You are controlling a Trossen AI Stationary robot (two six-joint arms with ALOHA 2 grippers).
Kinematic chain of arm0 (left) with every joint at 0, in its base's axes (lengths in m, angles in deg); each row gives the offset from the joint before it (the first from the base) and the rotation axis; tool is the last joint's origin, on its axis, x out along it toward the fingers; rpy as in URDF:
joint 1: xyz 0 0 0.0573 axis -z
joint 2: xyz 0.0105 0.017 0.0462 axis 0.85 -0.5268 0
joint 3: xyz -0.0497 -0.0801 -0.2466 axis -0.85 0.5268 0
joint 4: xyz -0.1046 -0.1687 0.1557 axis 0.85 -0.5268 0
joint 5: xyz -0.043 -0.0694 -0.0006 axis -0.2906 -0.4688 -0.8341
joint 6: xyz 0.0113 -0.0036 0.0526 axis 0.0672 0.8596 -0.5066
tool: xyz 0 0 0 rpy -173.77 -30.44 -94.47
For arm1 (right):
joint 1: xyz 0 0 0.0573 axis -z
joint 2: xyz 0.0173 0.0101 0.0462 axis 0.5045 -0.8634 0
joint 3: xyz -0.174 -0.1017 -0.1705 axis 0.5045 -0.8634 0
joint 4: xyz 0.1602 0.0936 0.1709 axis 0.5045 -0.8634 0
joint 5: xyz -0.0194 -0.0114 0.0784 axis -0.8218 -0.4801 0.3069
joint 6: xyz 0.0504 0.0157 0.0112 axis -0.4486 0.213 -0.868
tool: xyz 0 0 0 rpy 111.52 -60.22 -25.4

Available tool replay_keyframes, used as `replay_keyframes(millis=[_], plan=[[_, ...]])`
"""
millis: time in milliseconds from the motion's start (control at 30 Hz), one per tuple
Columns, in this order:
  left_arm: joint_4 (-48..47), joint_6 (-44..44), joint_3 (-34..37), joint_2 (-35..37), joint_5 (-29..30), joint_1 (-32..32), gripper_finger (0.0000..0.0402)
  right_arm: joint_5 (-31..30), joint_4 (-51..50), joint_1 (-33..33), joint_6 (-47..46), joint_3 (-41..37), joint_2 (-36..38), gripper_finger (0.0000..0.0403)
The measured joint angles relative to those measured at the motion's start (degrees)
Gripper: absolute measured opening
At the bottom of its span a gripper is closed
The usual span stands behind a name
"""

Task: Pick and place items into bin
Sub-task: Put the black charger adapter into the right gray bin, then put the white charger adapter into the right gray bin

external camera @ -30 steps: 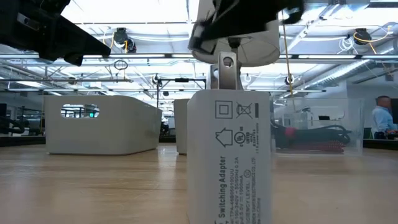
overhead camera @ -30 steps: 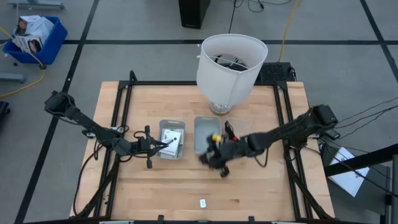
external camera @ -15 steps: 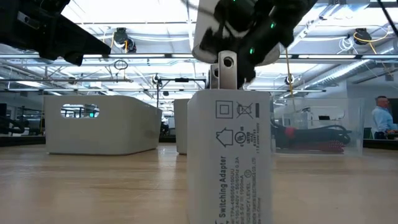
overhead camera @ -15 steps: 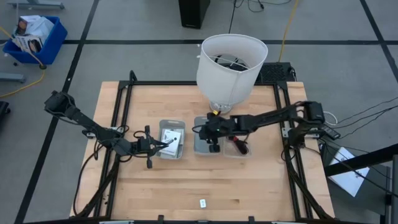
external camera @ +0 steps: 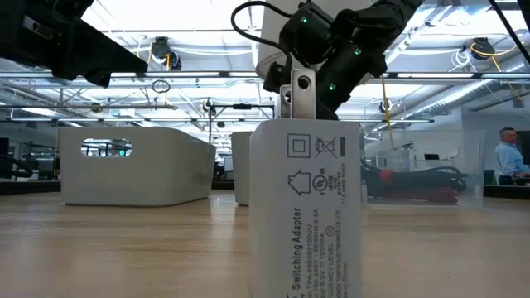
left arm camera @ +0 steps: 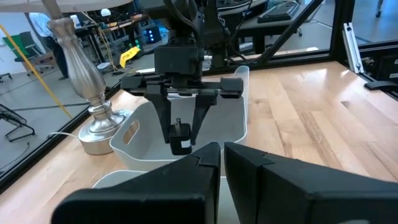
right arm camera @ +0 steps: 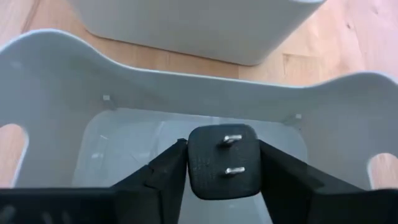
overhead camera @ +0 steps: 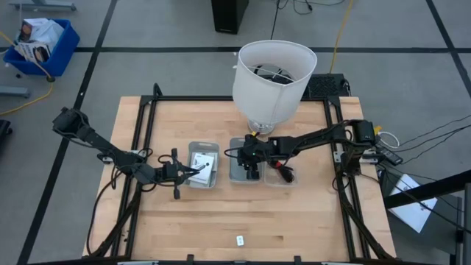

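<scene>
**Clerk:** Largest first?

**Checker:** Table (overhead camera: 294,221), bare wood in a black frame. Lampshade (overhead camera: 273,77), white, at the far edge on a metal lamp base (left arm camera: 87,106).

**Clerk:** Arms?

**Checker:** Two, dark. Left gripper (overhead camera: 193,172) raised well above the table at the left bin (overhead camera: 204,165); its fingers (left arm camera: 261,180) lie almost together with a thin slit between, nothing in them. Right gripper (overhead camera: 251,163) hangs over the middle bin (overhead camera: 235,147), fingers pinching a plug.

**Clerk:** Bins?

**Checker:** Three in a row. Left one holds a white square packet (overhead camera: 202,160) with black print. Middle one, grey with cut-out handles, lies under the right gripper. Right one is clear (external camera: 464,165); a black cable (external camera: 422,180) with a red piece sits inside.

**Clerk:** Small pieces?

**Checker:** Black plug cube (right arm camera: 224,160), two metal prongs showing, clamped between the right fingers (right arm camera: 161,171) just above the middle bin's floor. White adapter (overhead camera: 240,240) stands alone near the front edge, well apart from the bins.
</scene>
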Motion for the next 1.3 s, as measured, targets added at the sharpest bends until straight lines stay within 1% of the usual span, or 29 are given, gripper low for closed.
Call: replay_keyframes(millis=[100,200,333,467,600,733,867,1033,1167,1300], plan=[[0.00,0.00,0.00,0.00,0.00,0.00,0.0031,-0.02,-0.06,0.00,-1.13,0.00,-0.02,0.0199],[0.02,0.04,0.00,0.00,0.00,0.00,0.0031,-0.03,-0.06,0.00,-1.99,0.00,-0.02,0.0215],[0.07,0.22,0.00,0.00,0.00,0.00,0.0031,-0.03,0.07,-0.02,-2.43,0.00,0.48,0.0223],[0.04,0.26,0.00,-0.02,0.00,0.00,0.0031,-0.18,-0.84,-0.74,-1.08,-0.02,4.30,0.0225],[0.04,0.28,0.02,-0.01,0.00,0.00,0.0031,0.16,-0.79,-4.15,1.30,0.00,10.22,0.0225],[0.03,0.44,0.02,-0.02,0.00,0.00,0.0031,6.56,0.31,-10.38,2.85,0.04,12.77,0.0226],[0.02,0.44,0.02,0.00,0.00,0.00,0.0031,12.16,1.33,-17.26,1.68,0.04,11.30,0.0226],[0.02,0.04,0.02,0.00,0.01,0.00,0.0031,13.61,4.34,-24.00,0.34,0.04,7.27,0.0226],[0.02,0.22,0.02,0.00,0.00,0.00,0.0031,13.72,9.85,-26.97,-0.32,0.04,3.92,0.0226],[-0.01,0.72,0.02,0.00,0.00,0.00,0.0031,17.79,16.75,-27.98,-1.14,0.02,-0.47,0.0226]])
